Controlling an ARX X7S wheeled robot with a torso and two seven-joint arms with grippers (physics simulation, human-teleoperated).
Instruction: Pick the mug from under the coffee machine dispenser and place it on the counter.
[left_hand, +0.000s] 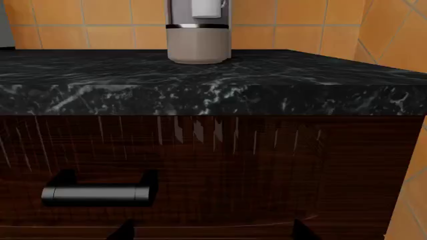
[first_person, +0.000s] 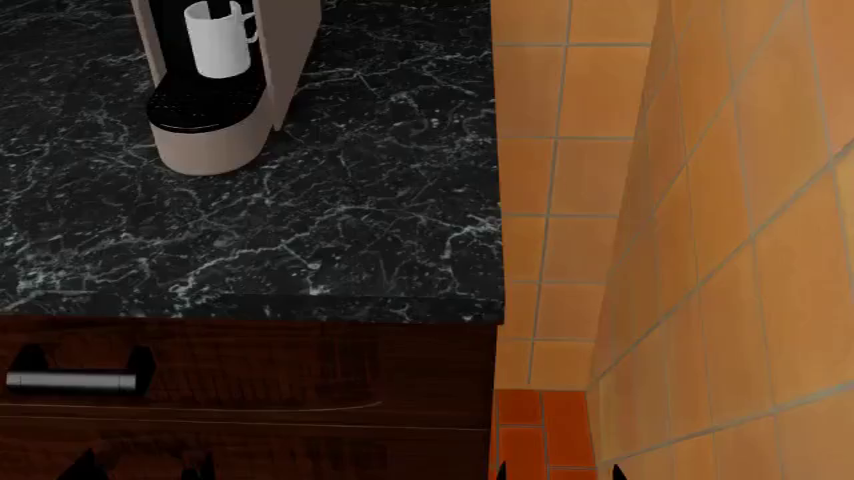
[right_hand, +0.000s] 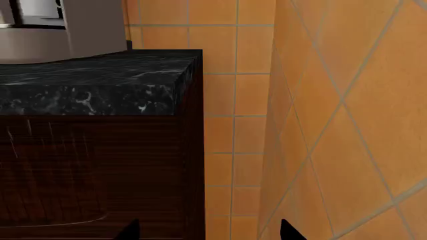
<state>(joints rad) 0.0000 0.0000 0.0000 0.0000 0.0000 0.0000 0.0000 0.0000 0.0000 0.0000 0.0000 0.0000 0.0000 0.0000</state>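
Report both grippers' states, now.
Left gripper: open, holding nothing, low by the drawer front.
Right gripper: open, holding nothing, beside the counter end.

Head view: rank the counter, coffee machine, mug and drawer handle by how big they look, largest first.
1. Counter, by far the largest.
2. Coffee machine, though its top is cut off by the frame.
3. Drawer handle and mug look about alike; the handle is longer but thinner and nearer the camera, so I won't rank them.

Orange tiled wall (first_person: 694, 200) at right, darker orange floor tiles (first_person: 541, 430) below, prob. glossy.
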